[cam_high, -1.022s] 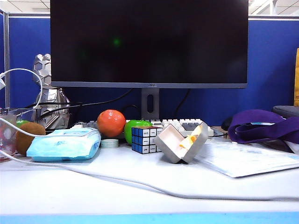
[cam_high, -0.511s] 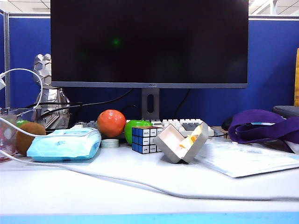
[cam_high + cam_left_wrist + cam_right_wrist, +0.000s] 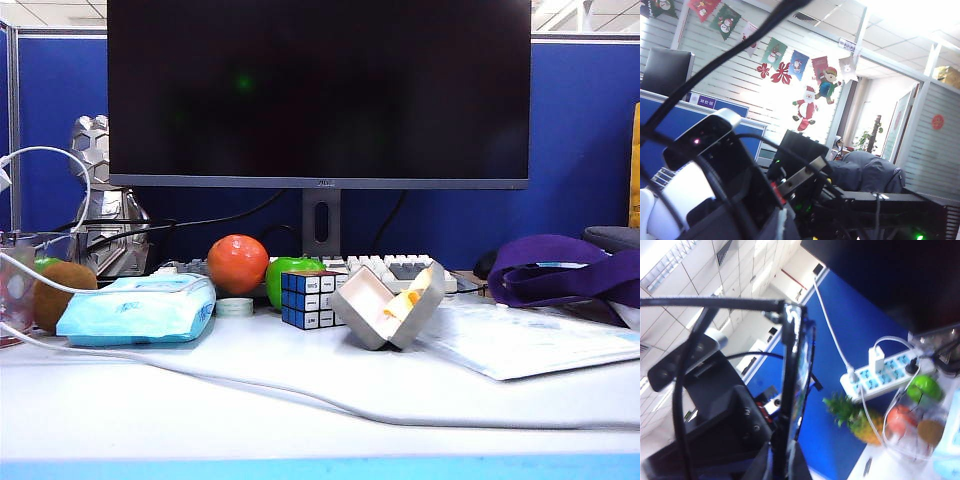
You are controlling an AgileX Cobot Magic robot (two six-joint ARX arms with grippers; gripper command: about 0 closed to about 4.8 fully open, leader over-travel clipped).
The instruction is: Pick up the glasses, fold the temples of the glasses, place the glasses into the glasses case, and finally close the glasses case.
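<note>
Fingers of right gripper clenched, apparently on thin black-framed glasses, raised off desk. left gripper unseen, closed tight. Standing open just beside multicoloured Rubik's cube: oblong grey felt clamshell glasses case. Glasses probably light, fragile; grip frame, avoid lenses.

Black wrist housing with two round screw heads. Dark oblong camera module, grey upper face. Black cables looped in front. Second camera module with red indicator light; white rounded shell beneath; thick black cable across.
</note>
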